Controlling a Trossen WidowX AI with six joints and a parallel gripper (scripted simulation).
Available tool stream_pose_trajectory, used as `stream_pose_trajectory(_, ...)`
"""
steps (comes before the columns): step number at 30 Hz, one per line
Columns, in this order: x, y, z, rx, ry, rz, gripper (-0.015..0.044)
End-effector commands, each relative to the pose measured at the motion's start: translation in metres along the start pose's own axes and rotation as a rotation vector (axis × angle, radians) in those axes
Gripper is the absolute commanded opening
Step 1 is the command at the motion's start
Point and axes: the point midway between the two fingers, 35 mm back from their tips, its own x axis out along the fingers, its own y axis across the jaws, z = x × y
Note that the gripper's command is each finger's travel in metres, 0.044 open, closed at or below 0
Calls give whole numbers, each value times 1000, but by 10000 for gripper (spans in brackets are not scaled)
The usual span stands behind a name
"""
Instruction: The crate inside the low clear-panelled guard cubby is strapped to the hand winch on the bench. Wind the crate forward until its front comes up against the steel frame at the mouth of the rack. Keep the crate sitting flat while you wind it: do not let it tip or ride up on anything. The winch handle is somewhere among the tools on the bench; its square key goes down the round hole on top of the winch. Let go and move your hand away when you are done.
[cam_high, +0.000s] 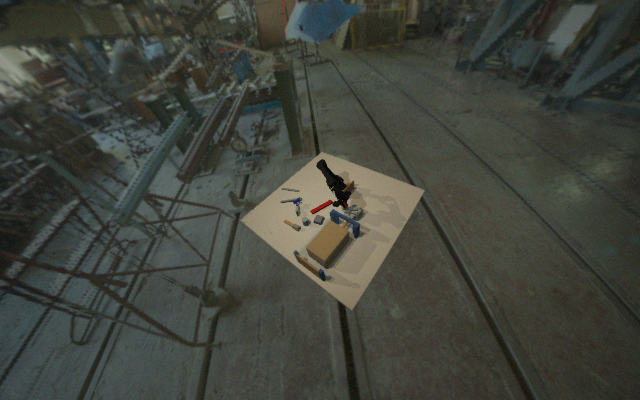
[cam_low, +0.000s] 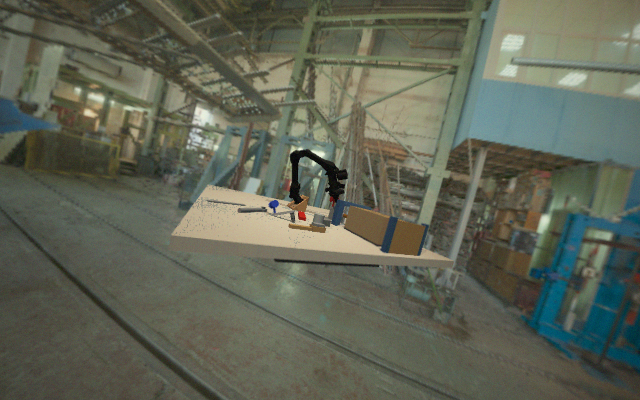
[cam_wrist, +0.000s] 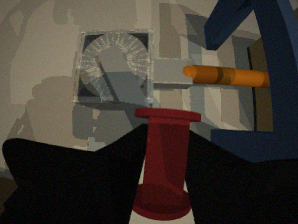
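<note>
My gripper (cam_high: 342, 202) (cam_low: 333, 199) (cam_wrist: 162, 131) is shut on the red winch handle (cam_wrist: 165, 145), which points down. It hangs just above the grey hand winch (cam_high: 354, 212) (cam_wrist: 113, 66). In the wrist view the handle's lower flange sits short of the winch's round top. An orange rod (cam_wrist: 226, 76) runs from the winch through the blue steel frame (cam_high: 345, 219) (cam_low: 339, 212) (cam_wrist: 256, 3) towards the brown crate (cam_high: 327, 243) (cam_low: 372, 225), which sits flat behind the frame.
On the bench (cam_high: 385, 200) (cam_low: 225, 235) lie a red bar (cam_high: 321, 206), a blue-handled screwdriver (cam_high: 295, 201), a grey rod (cam_high: 290, 189), two grey blocks (cam_high: 318, 219), an orange-handled tool (cam_high: 292, 225) and a wooden wedge (cam_high: 349, 186). A second blue frame (cam_high: 310, 266) stands behind the crate.
</note>
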Motion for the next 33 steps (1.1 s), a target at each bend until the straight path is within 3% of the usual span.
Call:
stream_pose_trajectory(1,5,-9,4,5,-2,-12,0)
stream_pose_trajectory(33,18,-36,35,6,-4,-15,0)
